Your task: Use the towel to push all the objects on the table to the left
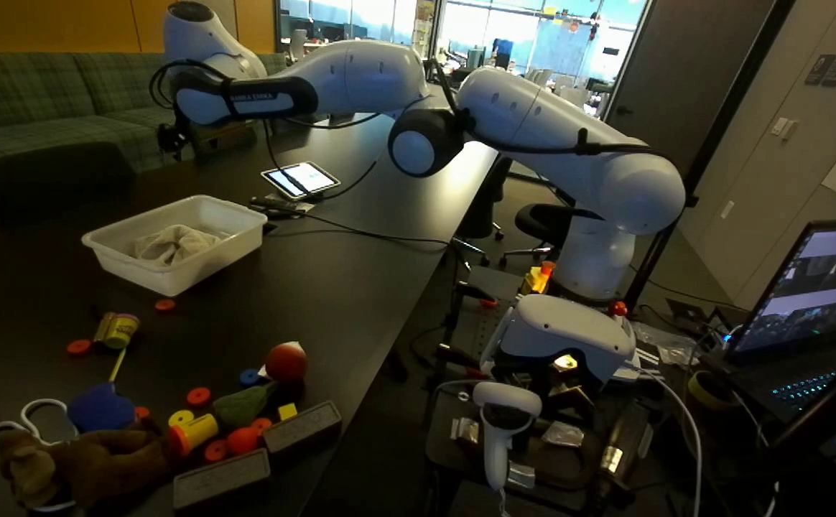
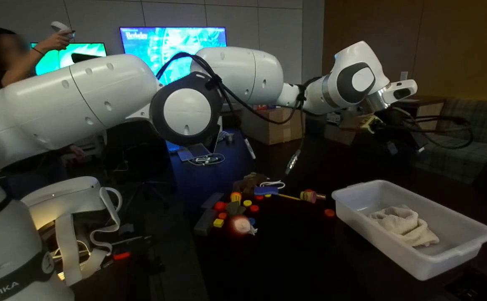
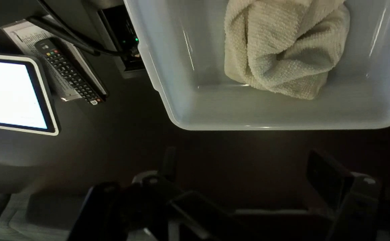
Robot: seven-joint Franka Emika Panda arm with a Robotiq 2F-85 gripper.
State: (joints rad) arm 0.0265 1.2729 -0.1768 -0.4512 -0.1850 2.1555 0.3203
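Note:
The beige towel (image 1: 174, 244) lies crumpled inside a white plastic bin (image 1: 235, 248) on the dark table. The towel also shows in an exterior view (image 2: 406, 225) and in the wrist view (image 3: 282, 47). A cluster of loose objects lies away from the bin: a red ball (image 1: 286, 361), a brown plush toy (image 1: 109, 463), a blue-headed brush (image 1: 102, 408), a Play-Doh can (image 1: 121, 331), grey blocks (image 1: 303, 429) and several coloured discs. My gripper (image 3: 242, 164) is open and empty. It hangs in the air above the table, past the bin's long edge, touching nothing.
A tablet (image 1: 301, 179) and a remote (image 3: 69, 72) lie near the bin's short end. A black cable (image 1: 360, 228) crosses the table there. A cart with a VR headset (image 1: 562, 330) stands beside the table. A plaid bench (image 1: 23, 108) runs behind it.

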